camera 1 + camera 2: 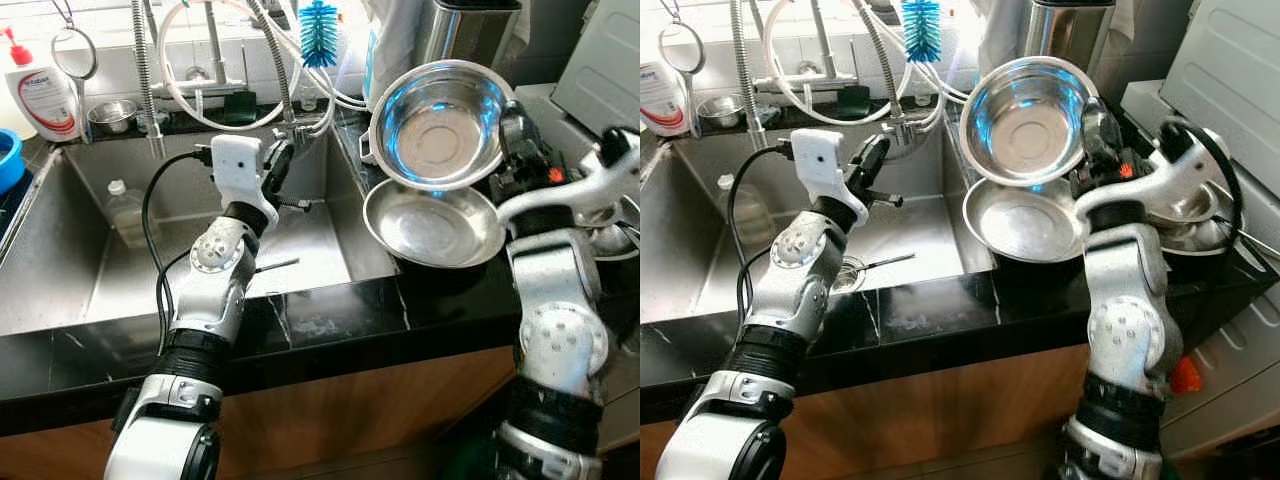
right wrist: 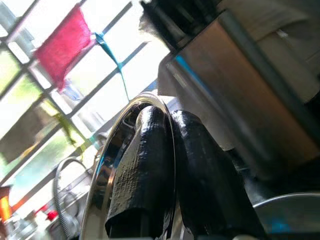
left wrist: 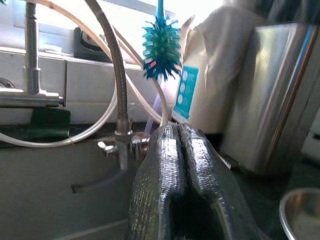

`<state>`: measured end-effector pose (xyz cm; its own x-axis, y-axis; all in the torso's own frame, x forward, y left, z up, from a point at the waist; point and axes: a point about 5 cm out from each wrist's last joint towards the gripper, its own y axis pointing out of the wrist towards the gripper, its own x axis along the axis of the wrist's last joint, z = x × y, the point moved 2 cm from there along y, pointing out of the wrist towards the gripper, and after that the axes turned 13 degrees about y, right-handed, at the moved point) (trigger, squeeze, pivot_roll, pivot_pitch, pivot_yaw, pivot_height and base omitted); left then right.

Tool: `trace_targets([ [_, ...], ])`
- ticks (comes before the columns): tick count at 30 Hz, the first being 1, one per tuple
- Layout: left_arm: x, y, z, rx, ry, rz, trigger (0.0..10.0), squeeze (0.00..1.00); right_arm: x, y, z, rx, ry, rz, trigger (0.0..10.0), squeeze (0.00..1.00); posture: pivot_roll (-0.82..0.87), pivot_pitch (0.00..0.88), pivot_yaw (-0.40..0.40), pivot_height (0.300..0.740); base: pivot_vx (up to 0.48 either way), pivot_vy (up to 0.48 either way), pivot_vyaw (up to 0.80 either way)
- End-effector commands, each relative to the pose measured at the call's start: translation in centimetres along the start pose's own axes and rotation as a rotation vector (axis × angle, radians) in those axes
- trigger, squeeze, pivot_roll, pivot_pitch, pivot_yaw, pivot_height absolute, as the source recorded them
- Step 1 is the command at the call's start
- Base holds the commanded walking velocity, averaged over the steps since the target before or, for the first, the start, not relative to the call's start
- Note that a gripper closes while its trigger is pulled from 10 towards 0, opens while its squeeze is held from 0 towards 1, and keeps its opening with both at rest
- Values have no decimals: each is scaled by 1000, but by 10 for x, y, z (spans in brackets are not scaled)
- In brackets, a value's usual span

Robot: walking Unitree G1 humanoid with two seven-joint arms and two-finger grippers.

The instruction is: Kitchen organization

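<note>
A shiny steel bowl (image 1: 445,120) hangs tilted on its side, its opening turned toward me, above the counter to the right of the sink. My right gripper (image 1: 510,125) is shut on its rim; the right wrist view has one finger (image 2: 142,160) inside the rim and the other outside. Directly under the bowl a shallow steel dish (image 1: 432,225) rests on the black counter. My left gripper (image 1: 283,160) is raised over the sink near the faucet base, shut with nothing between its fingers (image 3: 165,165).
The steel sink (image 1: 60,270) holds a clear plastic bottle (image 1: 125,210) and a thin utensil (image 1: 275,265). Faucet hoses (image 1: 280,60), a blue bottle brush (image 1: 318,32) and a soap dispenser (image 1: 45,95) line the back. A steel canister (image 1: 465,30) stands behind the bowl.
</note>
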<state>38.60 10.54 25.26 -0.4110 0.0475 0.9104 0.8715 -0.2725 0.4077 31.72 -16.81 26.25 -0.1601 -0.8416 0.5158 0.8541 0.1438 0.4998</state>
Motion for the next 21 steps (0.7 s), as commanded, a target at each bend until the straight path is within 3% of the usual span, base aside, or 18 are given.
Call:
trace_targets([
  [1, 11, 4, 5, 0, -87, -24, 10000, 310, -4, -7, 23, 143, 22, 10, 10000, 0, 17, 37, -21, 740, 0, 0, 0],
  [2, 12, 4, 6, 0, -119, -28, 10000, 1000, -6, -10, 25, 159, 29, 19, 10000, 0, 17, 37, -21, 740, 0, 0, 0],
  [11, 22, 4, 8, -11, -271, -71, 10000, 1000, -13, -24, 20, 159, 45, 45, 10000, 0, 18, 38, -21, 740, 0, 0, 0],
  [14, 18, 1, 7, -21, -251, -59, 10000, 1000, -12, -30, 12, 118, 40, 33, 10000, 0, 19, 37, -21, 740, 0, 0, 0],
  [15, 17, 0, 7, -21, -227, -55, 10000, 690, -9, -31, 10, 107, 32, 23, 10000, 0, 18, 37, -21, 740, 0, 0, 0],
  [16, 17, 0, 7, -22, -225, -53, 10000, 690, -9, -32, 10, 107, 29, 21, 10000, 0, 19, 38, -22, 740, 0, 0, 0],
  [17, 14, 0, 8, -11, -224, -38, 10000, 0, -6, -33, 7, 87, 16, 10, 10000, 0, 18, 38, -21, 740, 0, 0, 0],
  [21, 10, -1, 12, 13, -244, -17, 10000, 0, 3, -34, -6, 3, -18, -38, 10000, 0, 17, 37, -20, 740, 0, 0, 0],
])
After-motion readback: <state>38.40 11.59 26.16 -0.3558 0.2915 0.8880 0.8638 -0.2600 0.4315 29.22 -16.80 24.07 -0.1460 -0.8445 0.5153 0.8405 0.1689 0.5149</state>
